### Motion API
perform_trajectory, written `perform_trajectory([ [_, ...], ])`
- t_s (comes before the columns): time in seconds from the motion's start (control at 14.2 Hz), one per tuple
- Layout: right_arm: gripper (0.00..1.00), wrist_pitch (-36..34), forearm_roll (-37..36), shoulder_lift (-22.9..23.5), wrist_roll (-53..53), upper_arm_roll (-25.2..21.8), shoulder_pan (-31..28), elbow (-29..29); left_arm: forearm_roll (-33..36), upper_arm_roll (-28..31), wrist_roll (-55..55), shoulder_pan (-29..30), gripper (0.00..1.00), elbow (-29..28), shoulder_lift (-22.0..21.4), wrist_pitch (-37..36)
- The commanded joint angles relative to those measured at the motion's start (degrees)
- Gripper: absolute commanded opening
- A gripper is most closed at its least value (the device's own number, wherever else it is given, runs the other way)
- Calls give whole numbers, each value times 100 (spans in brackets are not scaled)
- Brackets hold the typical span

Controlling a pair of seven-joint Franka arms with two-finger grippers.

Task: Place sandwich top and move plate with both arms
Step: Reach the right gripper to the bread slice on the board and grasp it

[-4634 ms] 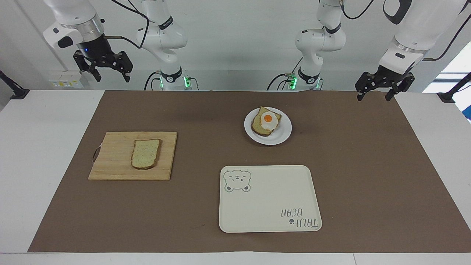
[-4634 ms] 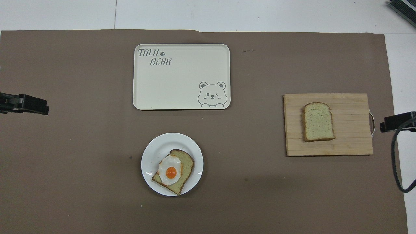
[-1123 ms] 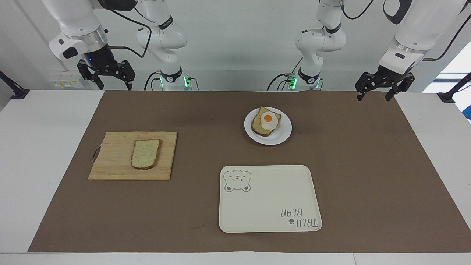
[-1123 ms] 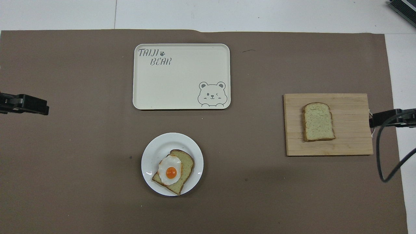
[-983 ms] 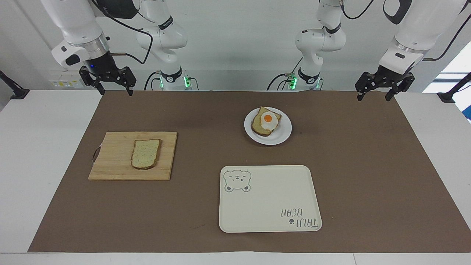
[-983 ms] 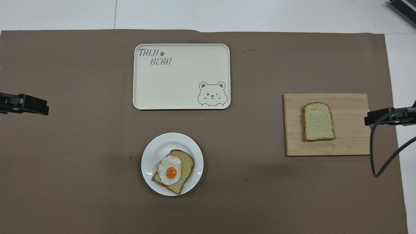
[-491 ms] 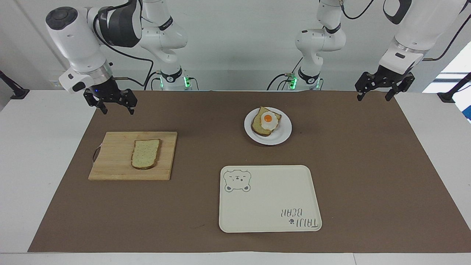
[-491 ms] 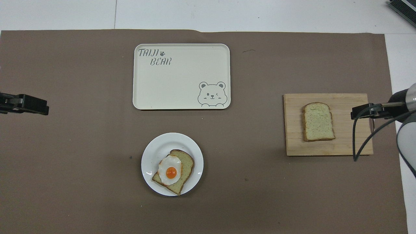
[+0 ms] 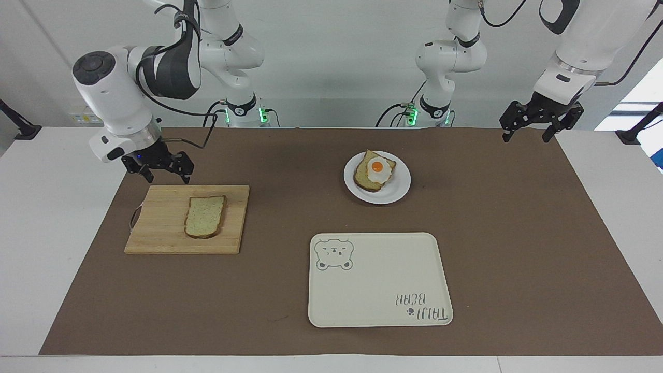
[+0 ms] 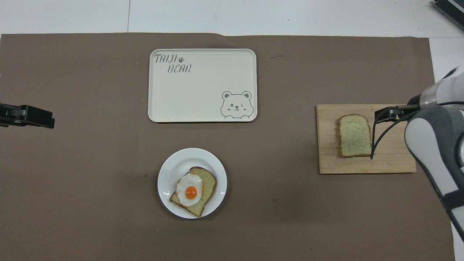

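Note:
The sandwich top, a plain speckled slice, lies flat on a wooden cutting board toward the right arm's end of the table. My right gripper hangs open and empty over the board, not touching the slice. The white plate sits mid-table and carries a bread slice topped with a fried egg. At the left arm's end, my left gripper waits open above the mat.
A cream rectangular tray with a bear print lies farther from the robots than the plate. A brown mat covers most of the table. The right arm's cable dangles over the board beside the slice.
The right arm has swung down and out from the table's edge until its gripper is over the cutting board. The left arm, bread, plate and tray have not moved.

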Motion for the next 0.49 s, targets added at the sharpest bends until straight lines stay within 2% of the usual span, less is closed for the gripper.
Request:
perform_trajectory([
  [0.0,100,510,21,10,-139,49,-107,-477,-8,-14,90,50,100,8,-22,-68],
  [0.14,100,756,38,133,-157,58,-151,-609,-8,-14,90,50,100,8,-22,-68],
  [0.28,100,853,511,238,-524,49,-195,-671,-8,-14,90,50,100,8,-22,-77],
  [0.42,100,958,636,379,-737,49,-274,-698,-8,-14,90,50,100,8,-22,-68],
])
